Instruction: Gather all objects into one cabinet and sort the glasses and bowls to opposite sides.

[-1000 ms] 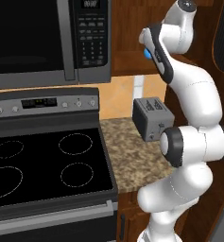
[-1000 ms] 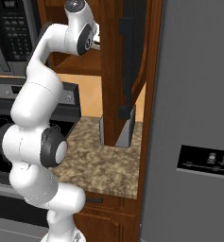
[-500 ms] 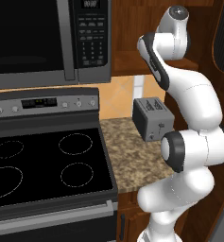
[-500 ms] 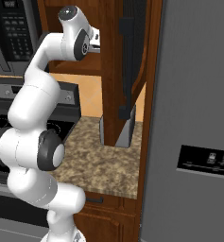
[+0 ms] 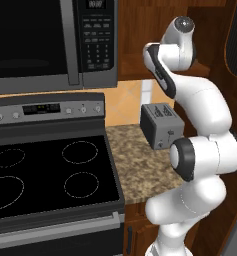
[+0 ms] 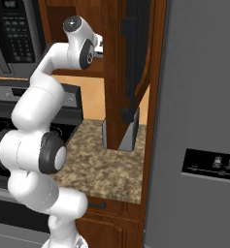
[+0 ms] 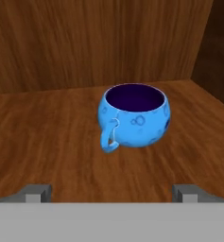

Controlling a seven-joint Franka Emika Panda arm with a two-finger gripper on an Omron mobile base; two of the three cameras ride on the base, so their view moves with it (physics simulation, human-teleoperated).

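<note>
A round bright-blue cup (image 7: 134,115) with a dark inside stands upright on the wooden shelf (image 7: 47,137) of the reddish-brown cabinet (image 6: 117,72). Its small handle points toward the hand view's lower left. My gripper (image 7: 112,193) is open and holds nothing. Its two fingertips (image 7: 38,191) stand wide apart, short of the cup and not touching it. In the right base view the white hand (image 6: 100,44) reaches in past the cabinet's open dark-panelled door (image 6: 136,58). The bowl, the orange mug and any other cup are out of view.
A grey toaster (image 5: 161,125) sits on the speckled granite counter (image 5: 140,170) below the cabinet. A black stove (image 5: 50,170) and a microwave (image 5: 40,40) are to the left. A tall grey fridge (image 6: 199,121) walls off the right.
The arm's upper joints have sunk a little and shifted slightly left in both base views. The toaster and counter have not moved.
</note>
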